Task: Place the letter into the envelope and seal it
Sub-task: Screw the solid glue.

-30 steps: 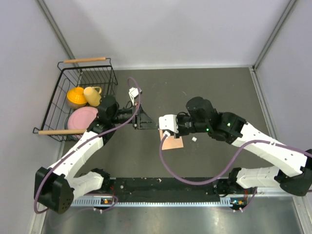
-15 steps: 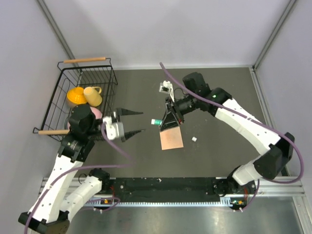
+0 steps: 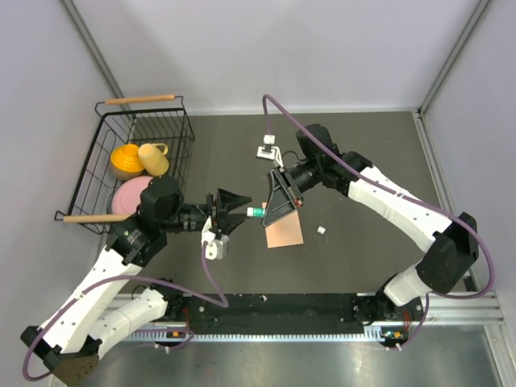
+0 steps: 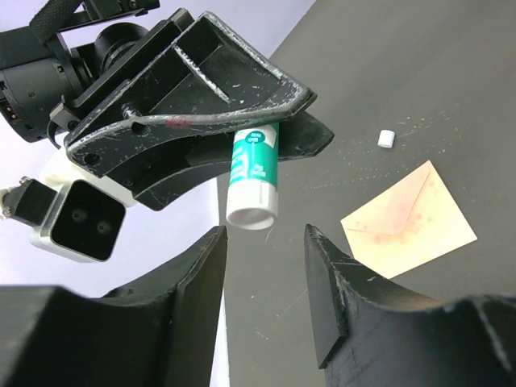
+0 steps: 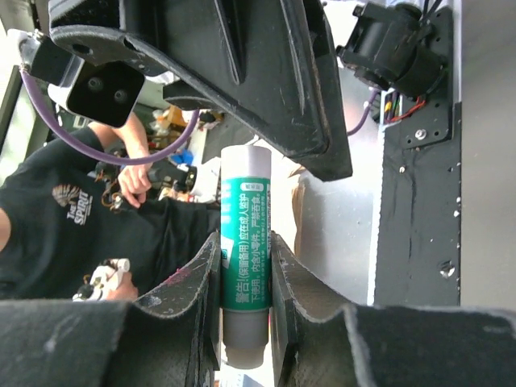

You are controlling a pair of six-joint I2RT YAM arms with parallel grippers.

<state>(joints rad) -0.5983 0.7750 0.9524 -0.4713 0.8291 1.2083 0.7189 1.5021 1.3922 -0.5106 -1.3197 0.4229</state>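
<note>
As my right claw (image 5: 244, 264) stands: clamped on the middle of a small white-and-green cylindrical glue stick (image 5: 245, 230), one finger on each side. The stick is held clear of the table, its plain white end pointing left.
My left claw (image 4: 264, 234): fingers apart, with nothing between them. Their tips sit at either side of the stick's white end, just short of it. Whether they touch it I cannot tell.
Envelope (image 3: 284, 233): a flat peach paper envelope lying on the dark grey table (image 3: 363, 145). It is just near of my right claw and below the stick, and neither claw holds it. The face with the triangular flap is turned up.
White bit (image 3: 321, 230): a small white piece on the table, right of the envelope and apart from it.
Basket (image 3: 89, 173): a black wire basket with wooden handles at the far left. It holds an orange bowl (image 3: 125, 160), a yellow mug (image 3: 153, 158) and a pink plate (image 3: 133, 196).
</note>
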